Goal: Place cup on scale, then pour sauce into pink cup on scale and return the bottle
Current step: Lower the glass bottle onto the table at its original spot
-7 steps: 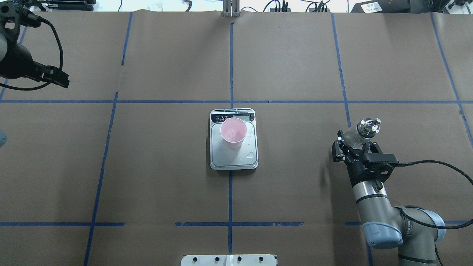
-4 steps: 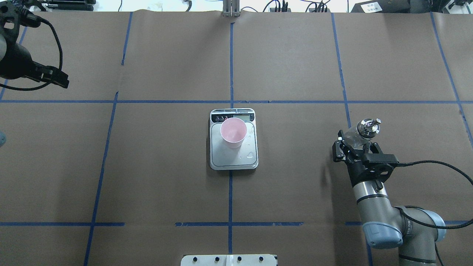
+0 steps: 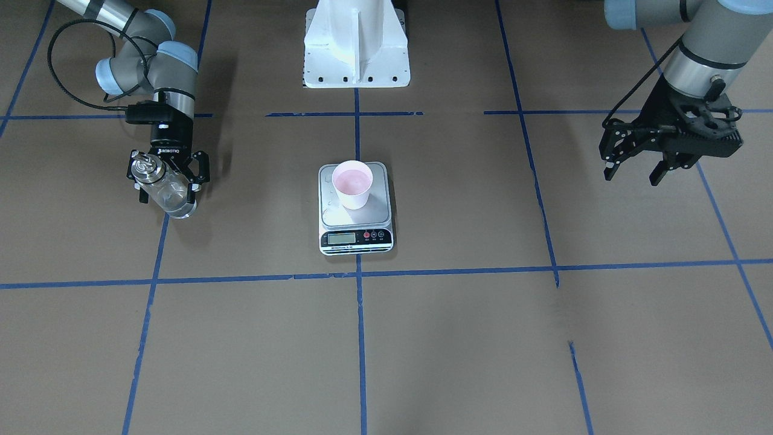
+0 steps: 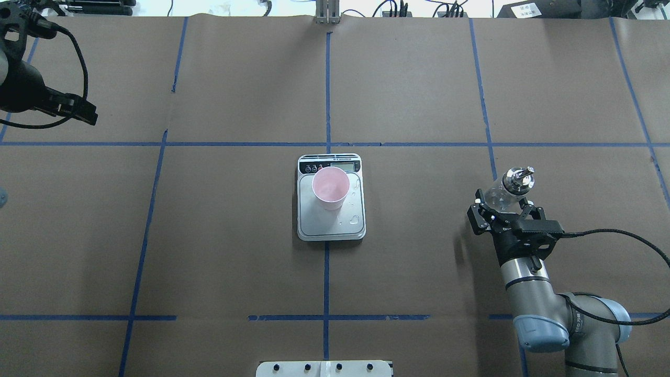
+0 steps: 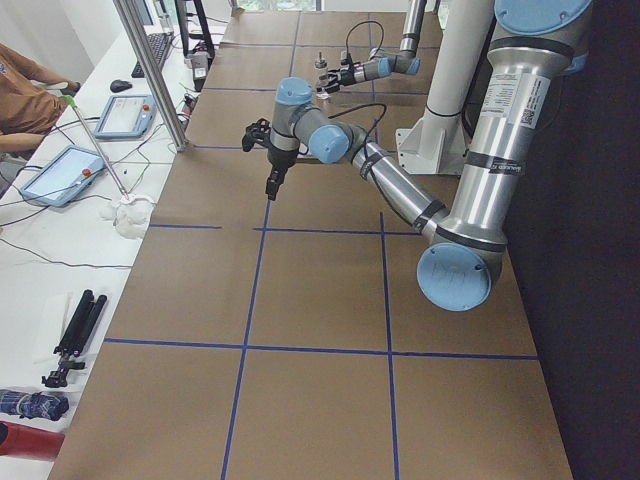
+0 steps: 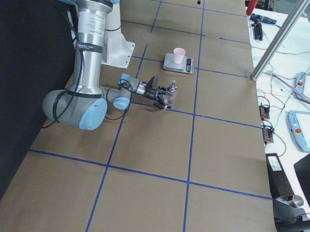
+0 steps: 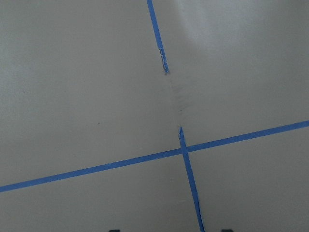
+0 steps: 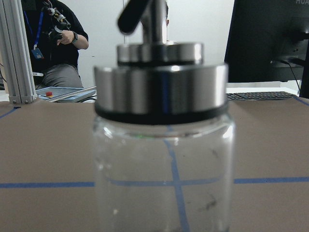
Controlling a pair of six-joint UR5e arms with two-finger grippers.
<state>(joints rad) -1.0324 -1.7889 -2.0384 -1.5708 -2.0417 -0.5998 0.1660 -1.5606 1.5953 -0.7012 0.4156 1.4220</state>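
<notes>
The pale pink cup (image 4: pixel 331 186) (image 3: pixel 352 181) stands upright on the steel scale (image 4: pixel 331 228) (image 3: pixel 356 238) at the table's middle. Far to the robot's right, the clear glass bottle (image 4: pixel 517 179) (image 3: pixel 172 196) (image 6: pixel 171 94) with its silver pour-spout cap stands upright on the brown paper. My right gripper (image 4: pixel 503 207) (image 3: pixel 168 192) is level with it and open, one finger on each side of the glass. The bottle (image 8: pixel 161 159) fills the right wrist view, and I cannot make out its liquid level. My left gripper (image 3: pixel 634 168) (image 5: pixel 272 185) hangs open above the table's far left, holding nothing.
Small water drops (image 4: pixel 356 219) lie on the scale's platform beside the cup. The robot's white base (image 3: pixel 356 48) stands behind the scale. Blue tape lines (image 7: pixel 183 154) grid the brown paper. Operators' tablets (image 6: pixel 308 127) and a person (image 8: pixel 58 43) are beyond the table's edges.
The bottle has sunk a little and shifted slightly left in the overhead view. The right gripper's fingers have spread apart from it. The left arm barely drifts.
</notes>
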